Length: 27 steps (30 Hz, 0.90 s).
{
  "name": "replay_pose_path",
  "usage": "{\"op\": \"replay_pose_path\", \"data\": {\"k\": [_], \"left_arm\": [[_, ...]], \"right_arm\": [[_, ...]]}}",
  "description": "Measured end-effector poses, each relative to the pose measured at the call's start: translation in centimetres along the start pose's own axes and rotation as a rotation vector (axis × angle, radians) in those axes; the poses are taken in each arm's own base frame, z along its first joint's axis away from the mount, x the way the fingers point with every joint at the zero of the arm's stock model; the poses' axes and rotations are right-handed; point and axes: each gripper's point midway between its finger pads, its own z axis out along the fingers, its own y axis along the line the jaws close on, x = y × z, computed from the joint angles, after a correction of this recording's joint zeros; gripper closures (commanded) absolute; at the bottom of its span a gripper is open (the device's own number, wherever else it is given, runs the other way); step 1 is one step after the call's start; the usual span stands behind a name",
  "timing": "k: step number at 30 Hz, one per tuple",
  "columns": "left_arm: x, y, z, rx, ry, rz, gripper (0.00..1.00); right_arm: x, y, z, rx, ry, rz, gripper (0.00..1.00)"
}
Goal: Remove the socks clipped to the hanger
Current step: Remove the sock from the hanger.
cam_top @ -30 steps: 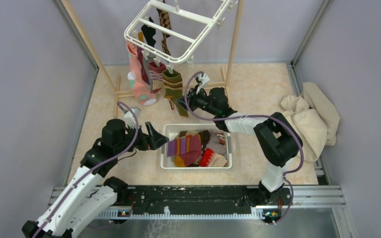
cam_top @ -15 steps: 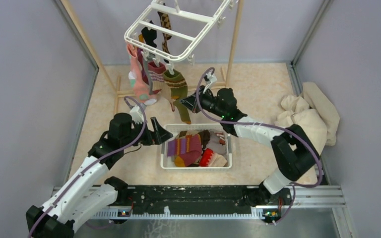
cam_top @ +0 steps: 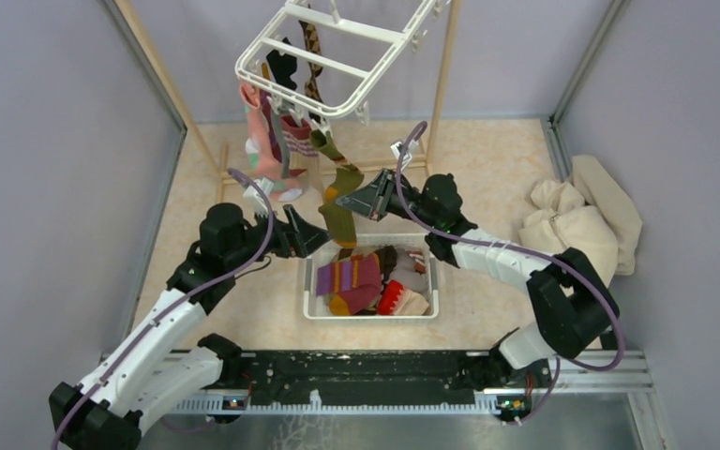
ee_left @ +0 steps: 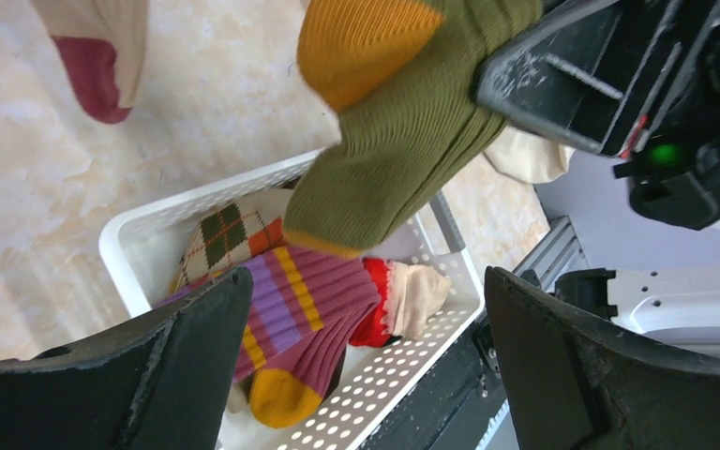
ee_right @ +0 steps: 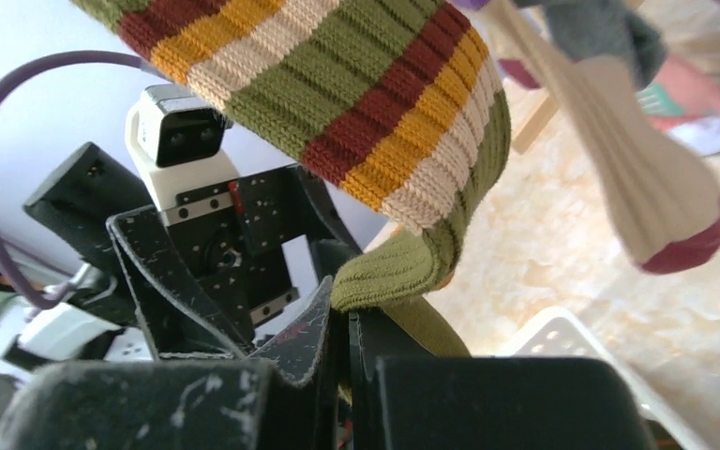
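Note:
The white hanger [cam_top: 337,58] hangs tilted at the top, with several socks clipped to its near rim: a pink one [cam_top: 261,142], a maroon-striped one [cam_top: 292,127] and an olive-striped sock [cam_top: 339,192]. My right gripper [cam_top: 354,201] is shut on the olive-striped sock's lower part and holds it stretched out from its clip. In the right wrist view the olive-striped sock [ee_right: 337,103] runs down into the right gripper [ee_right: 347,323], pinched between the jaws. My left gripper [cam_top: 316,239] stands wide open just left of the sock's toe. In the left wrist view the left gripper [ee_left: 367,281] is empty.
A white slotted basket [cam_top: 433,302] below the grippers holds several loose socks, among them a purple-striped one [ee_left: 291,300]. A beige cloth heap [cam_top: 581,225] lies at the right. Wooden rack poles [cam_top: 444,80] stand behind the hanger. Grey walls close in both sides.
My right gripper shut on the olive-striped sock and drew it up, slanting it. The left arm moved up and right, closer to the sock.

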Motion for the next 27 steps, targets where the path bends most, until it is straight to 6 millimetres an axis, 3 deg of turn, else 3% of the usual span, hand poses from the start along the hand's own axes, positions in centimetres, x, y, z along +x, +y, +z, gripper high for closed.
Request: {"op": "replay_pose_path", "data": {"k": [11,21,27], "left_arm": [[-1.0,-0.5,0.7,0.029,-0.033,0.021,0.01],[-2.2,-0.7,1.1,0.044,-0.083,0.082,0.01],[-2.7,-1.1,1.7,0.072,-0.099,0.109,0.1]], "right_arm": [[0.2,1.7,0.3,-0.149,-0.007,0.232,1.0],[0.0,2.6,0.2,-0.215,-0.002,0.311,1.0],[-0.4,3.2,0.1,-0.253,-0.01,0.334,1.0]]}}
